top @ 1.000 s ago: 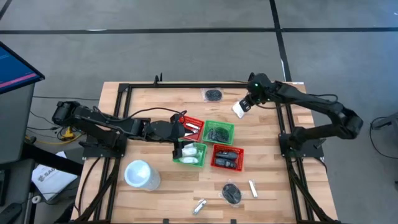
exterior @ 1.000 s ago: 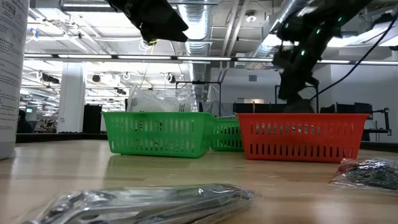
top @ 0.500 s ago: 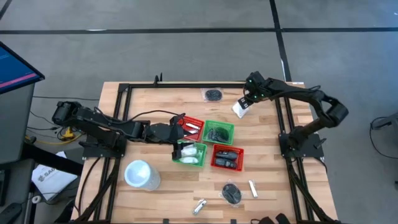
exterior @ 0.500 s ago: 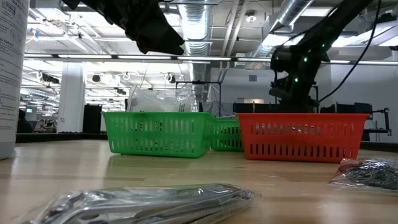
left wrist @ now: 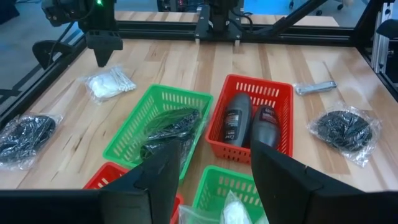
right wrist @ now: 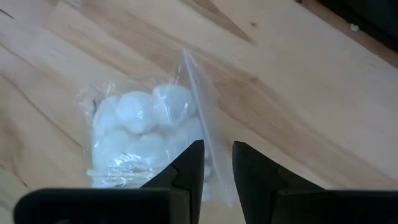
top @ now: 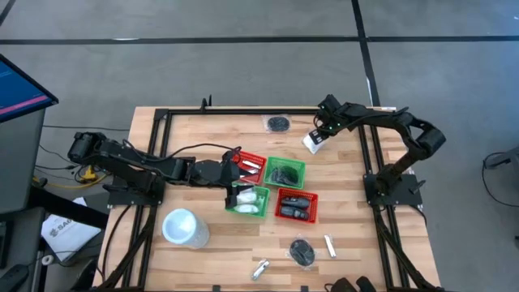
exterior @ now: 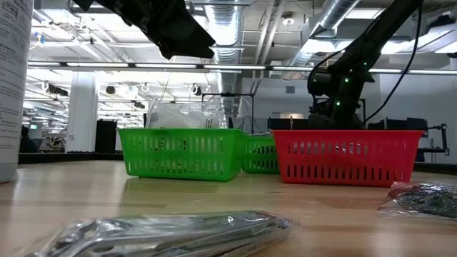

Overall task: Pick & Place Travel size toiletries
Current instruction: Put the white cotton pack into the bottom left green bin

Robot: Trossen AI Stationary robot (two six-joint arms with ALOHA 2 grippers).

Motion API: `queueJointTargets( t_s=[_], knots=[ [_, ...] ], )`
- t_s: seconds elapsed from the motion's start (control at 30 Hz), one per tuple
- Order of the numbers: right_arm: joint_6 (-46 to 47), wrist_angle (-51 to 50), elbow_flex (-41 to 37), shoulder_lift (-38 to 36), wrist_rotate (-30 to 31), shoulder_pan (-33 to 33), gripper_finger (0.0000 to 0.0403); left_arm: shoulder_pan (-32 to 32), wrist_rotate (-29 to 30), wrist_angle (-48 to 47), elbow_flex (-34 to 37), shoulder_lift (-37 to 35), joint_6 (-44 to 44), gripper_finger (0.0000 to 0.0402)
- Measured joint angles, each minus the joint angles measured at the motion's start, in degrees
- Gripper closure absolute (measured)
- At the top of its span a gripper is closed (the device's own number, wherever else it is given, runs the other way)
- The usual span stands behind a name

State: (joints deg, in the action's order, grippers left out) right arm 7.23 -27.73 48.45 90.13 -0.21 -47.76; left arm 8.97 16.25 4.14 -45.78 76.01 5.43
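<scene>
From the right wrist view we see what the high view cannot resolve: the white packet (right wrist: 146, 140) is a clear bag of white puffs. It lies flat on the counter (right wrist: 298, 106), its long axis toward the right gripper (right wrist: 216, 165), directly ahead of the narrowly parted, empty fingers. The left gripper (left wrist: 214, 165) hovers partly open over the baskets (left wrist: 158, 127).

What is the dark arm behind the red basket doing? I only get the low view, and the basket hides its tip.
Observer: The right gripper hangs over a clear packet of white cotton balls lying on the table.
Operator: Holding it?
Observer: Seemingly not; its fingers stand slightly apart above the packet.
Operator: And the other arm?
Observer: The left gripper hangs open above a green basket holding white packets.
</scene>
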Motion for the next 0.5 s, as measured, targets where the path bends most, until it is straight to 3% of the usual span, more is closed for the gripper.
queueJointTargets(
  t_s=[0.5],
  knots=[
    [-0.27, -0.02, 0.0, 0.37, 0.0, -0.03, 0.0327, 0.0, 0.0, 0.26, 0.0, 0.0, 0.0, 0.0215]
  ],
)
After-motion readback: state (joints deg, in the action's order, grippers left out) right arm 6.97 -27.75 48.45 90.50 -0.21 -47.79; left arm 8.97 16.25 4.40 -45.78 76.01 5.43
